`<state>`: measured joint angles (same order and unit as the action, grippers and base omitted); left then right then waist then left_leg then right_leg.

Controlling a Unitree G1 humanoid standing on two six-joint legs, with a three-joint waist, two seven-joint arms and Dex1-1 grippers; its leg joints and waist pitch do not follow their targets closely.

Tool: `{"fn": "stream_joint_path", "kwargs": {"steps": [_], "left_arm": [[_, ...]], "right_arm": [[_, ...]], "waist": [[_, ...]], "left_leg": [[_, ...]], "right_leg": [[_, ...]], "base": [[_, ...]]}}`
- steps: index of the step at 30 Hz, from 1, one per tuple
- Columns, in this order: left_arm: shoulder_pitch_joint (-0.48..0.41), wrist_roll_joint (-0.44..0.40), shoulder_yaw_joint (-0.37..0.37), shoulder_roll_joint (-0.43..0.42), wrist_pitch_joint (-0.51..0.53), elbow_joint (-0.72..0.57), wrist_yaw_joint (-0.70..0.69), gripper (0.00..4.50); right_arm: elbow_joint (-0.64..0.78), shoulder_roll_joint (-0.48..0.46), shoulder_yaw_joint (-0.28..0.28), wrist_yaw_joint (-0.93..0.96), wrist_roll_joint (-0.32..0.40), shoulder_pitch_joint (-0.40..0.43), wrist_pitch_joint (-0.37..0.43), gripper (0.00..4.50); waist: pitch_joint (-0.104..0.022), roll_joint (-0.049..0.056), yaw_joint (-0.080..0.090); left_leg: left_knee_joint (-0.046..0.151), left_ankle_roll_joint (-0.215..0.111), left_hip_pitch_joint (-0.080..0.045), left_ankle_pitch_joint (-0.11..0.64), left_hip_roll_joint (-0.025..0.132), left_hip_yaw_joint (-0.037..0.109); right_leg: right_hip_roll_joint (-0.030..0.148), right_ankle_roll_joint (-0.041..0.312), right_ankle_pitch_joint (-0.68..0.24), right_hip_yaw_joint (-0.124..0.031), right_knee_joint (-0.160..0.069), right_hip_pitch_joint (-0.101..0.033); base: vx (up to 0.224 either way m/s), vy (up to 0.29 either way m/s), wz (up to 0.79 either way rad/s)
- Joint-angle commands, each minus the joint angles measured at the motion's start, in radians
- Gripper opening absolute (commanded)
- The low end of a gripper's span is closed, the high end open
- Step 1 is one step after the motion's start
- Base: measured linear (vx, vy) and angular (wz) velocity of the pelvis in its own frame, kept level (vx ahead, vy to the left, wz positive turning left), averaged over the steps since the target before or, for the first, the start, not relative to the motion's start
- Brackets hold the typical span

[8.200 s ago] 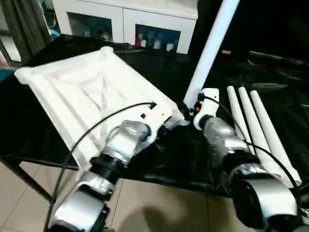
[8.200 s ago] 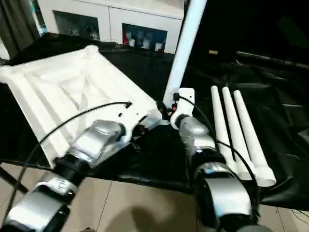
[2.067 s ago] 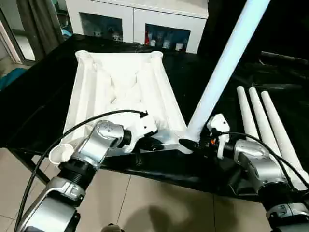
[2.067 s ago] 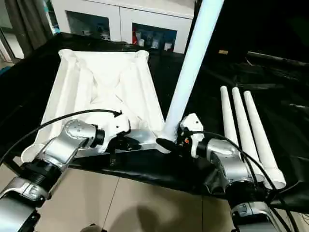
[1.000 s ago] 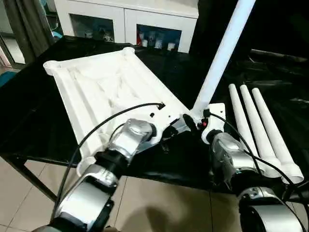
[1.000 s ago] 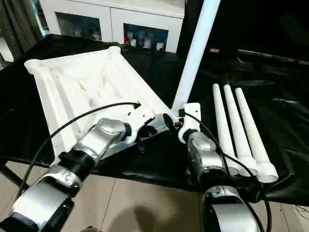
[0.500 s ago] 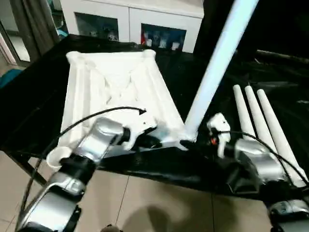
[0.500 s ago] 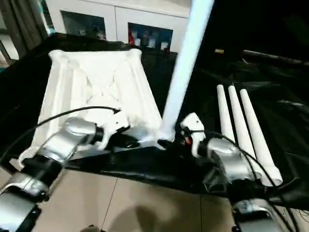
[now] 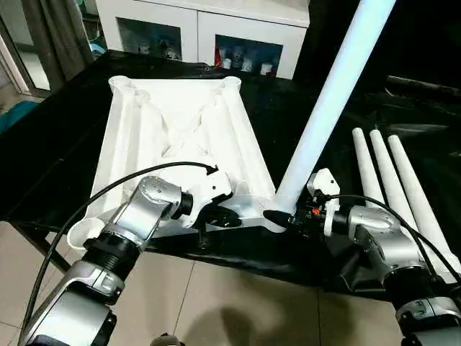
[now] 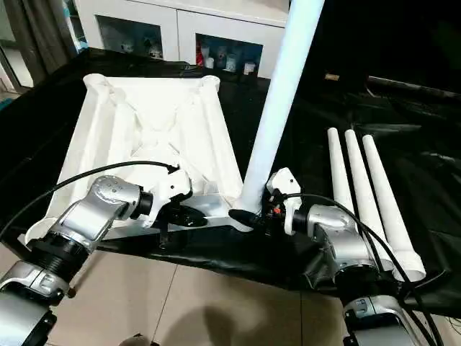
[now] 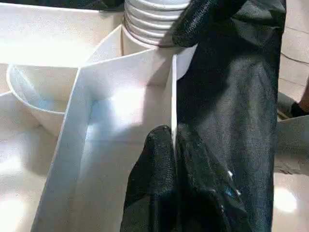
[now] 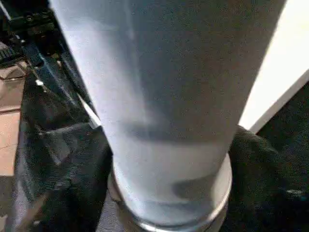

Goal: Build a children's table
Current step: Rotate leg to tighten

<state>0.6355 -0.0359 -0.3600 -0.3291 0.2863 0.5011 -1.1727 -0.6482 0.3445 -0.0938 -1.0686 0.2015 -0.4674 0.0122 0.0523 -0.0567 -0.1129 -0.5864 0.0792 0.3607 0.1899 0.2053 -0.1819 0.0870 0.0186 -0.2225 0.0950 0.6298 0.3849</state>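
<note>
"So what's laid out here, biggest first?"

"The black-draped counter [image 9: 50, 155] carries it all. On it the white tabletop [image 9: 180, 144] lies upside down, ribs up, long side running away from the robot, near edge at the counter's front. One leg [image 9: 328, 108] stands in the near right corner socket, rising steeply and leaning a little off to the right. Three spare legs [image 9: 392, 184] lie side by side on the cloth well to the right, long axes pointing away from the robot."

"And the arms?"

"The left end effector [image 11: 171, 159] is pinched together on a thin upright rib at the tabletop's near edge, just beside that socket. The wrist view shows the two black fingers [image 11: 149, 164] with the white wall between them. The right end effector [image 9: 288, 216] sits at the foot of the standing leg, just right of the socket, its fingers on either side of the tube's base. Whether they squeeze it or only bracket it, I can't tell."

"What does the next move turn on?"

"My guess: the leg's axis against the socket's. The right arm is the nearer one to turn or press it home, while the left steadies the top. The spare legs lie on the right arm's side too."
</note>
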Motion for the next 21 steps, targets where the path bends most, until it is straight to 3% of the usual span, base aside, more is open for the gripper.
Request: {"fn": "stream_joint_path", "kwargs": {"steps": [1, 10, 13, 14, 15, 17, 18, 19, 20, 21], "left_arm": [[-0.018, 0.001, -0.033, 0.005, 0.012, -0.016, -0.025, 0.00], [-0.022, -0.002, -0.025, 0.016, 0.028, -0.017, 0.003, 0.00], [-0.003, -0.020, 0.002, 0.058, 0.048, 0.031, 0.117, 0.00], [-0.003, -0.020, 0.002, 0.058, 0.048, 0.031, 0.117, 0.00], [0.010, -0.028, 0.015, 0.080, 0.058, 0.057, 0.172, 0.00], [0.054, -0.035, 0.059, 0.161, 0.096, 0.138, 0.335, 0.00], [0.072, -0.035, 0.077, 0.196, 0.110, 0.169, 0.399, 0.00], [0.084, -0.035, 0.087, 0.219, 0.116, 0.187, 0.439, 0.00], [0.096, -0.035, 0.097, 0.241, 0.116, 0.205, 0.481, 0.00], [0.109, -0.037, 0.102, 0.261, 0.115, 0.221, 0.517, 0.00]], "right_arm": [[0.013, 0.006, -0.001, -0.008, 0.002, 0.005, 0.008, 3.02], [0.000, -0.014, 0.014, 0.034, 0.002, 0.010, 0.023, 2.72], [-0.056, -0.051, 0.047, 0.190, -0.022, -0.002, 0.023, 2.72], [-0.056, -0.051, 0.047, 0.190, -0.022, -0.002, 0.023, 2.72], [-0.083, -0.066, 0.060, 0.262, -0.034, -0.008, 0.017, 2.72], [-0.155, -0.130, 0.117, 0.503, -0.042, -0.029, 0.017, 2.72], [-0.183, -0.158, 0.140, 0.604, -0.043, -0.039, 0.019, 2.72], [-0.200, -0.179, 0.154, 0.666, -0.041, -0.047, 0.022, 2.72], [-0.217, -0.198, 0.168, 0.732, -0.040, -0.057, 0.022, 2.72], [-0.235, -0.223, 0.187, 0.784, -0.025, -0.070, 0.026, 2.72]], "waist": [[-0.062, -0.002, 0.001], [-0.062, -0.004, 0.002], [-0.058, -0.003, 0.004], [-0.056, -0.003, 0.005], [-0.057, -0.006, 0.005], [-0.056, 0.004, 0.008], [-0.056, 0.000, 0.012], [-0.058, -0.002, 0.014], [-0.059, 0.008, 0.011], [-0.058, 0.002, 0.016]], "left_leg": [[0.062, -0.079, -0.007, 0.071, 0.038, 0.008], [0.062, -0.079, -0.007, 0.075, 0.037, 0.008], [0.066, -0.060, -0.009, 0.099, 0.038, 0.008], [0.068, -0.045, -0.010, 0.130, 0.037, 0.008], [0.069, -0.034, -0.010, 0.135, 0.038, 0.010], [0.072, -0.012, -0.015, 0.143, 0.037, 0.010], [0.074, 0.009, -0.016, 0.157, 0.036, 0.011], [0.073, 0.015, -0.015, 0.160, 0.034, 0.011], [0.073, 0.017, -0.016, 0.162, 0.035, 0.013], [0.073, 0.011, -0.013, 0.163, 0.034, 0.011]], "right_leg": [[0.074, 0.252, -0.003, -0.061, -0.065, -0.052], [0.073, 0.250, -0.013, -0.061, -0.065, -0.051], [0.073, 0.241, -0.054, -0.061, -0.071, -0.047], [0.075, 0.231, -0.109, -0.061, -0.078, -0.048], [0.077, 0.216, -0.143, -0.062, -0.080, -0.049], [0.074, 0.211, -0.157, -0.063, -0.082, -0.042], [0.076, 0.204, -0.189, -0.063, -0.086, -0.042], [0.076, 0.196, -0.200, -0.063, -0.088, -0.044], [0.078, 0.195, -0.198, -0.063, -0.088, -0.043], [0.074, 0.188, -0.179, -0.064, -0.088, -0.044]], "base": [[0.000, 0.000, 0.00], [0.000, 0.000, 0.00], [0.000, 0.000, 0.00], [0.000, 0.000, 0.00], [0.000, 0.000, 0.00], [0.000, 0.000, 0.00], [0.000, 0.000, 0.00], [0.000, 0.000, 0.00], [0.000, 0.000, 0.00], [0.000, 0.000, 0.00]]}}
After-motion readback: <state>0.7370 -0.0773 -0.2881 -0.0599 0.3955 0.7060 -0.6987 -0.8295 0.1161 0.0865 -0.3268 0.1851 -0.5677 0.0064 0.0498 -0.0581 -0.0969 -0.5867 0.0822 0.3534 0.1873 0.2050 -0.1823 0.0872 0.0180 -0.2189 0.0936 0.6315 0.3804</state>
